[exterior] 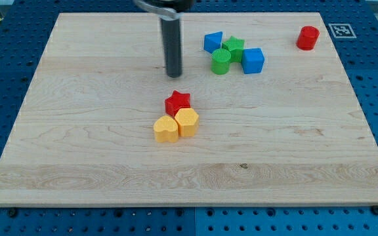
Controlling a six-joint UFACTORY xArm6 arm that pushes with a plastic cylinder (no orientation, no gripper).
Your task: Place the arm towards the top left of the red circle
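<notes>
The red circle is a short red cylinder near the board's top right corner. My tip is the lower end of a dark rod coming down from the view's top centre. It rests on the board far to the left of the red circle and a little lower in the view. It touches no block. The nearest blocks are the red star below it and the green circle to its right.
A cluster sits right of my tip: a blue triangle-like block, a green star, the green circle and a blue cube. Below the red star lie a yellow heart and a yellow hexagon. The wooden board lies on a blue pegboard.
</notes>
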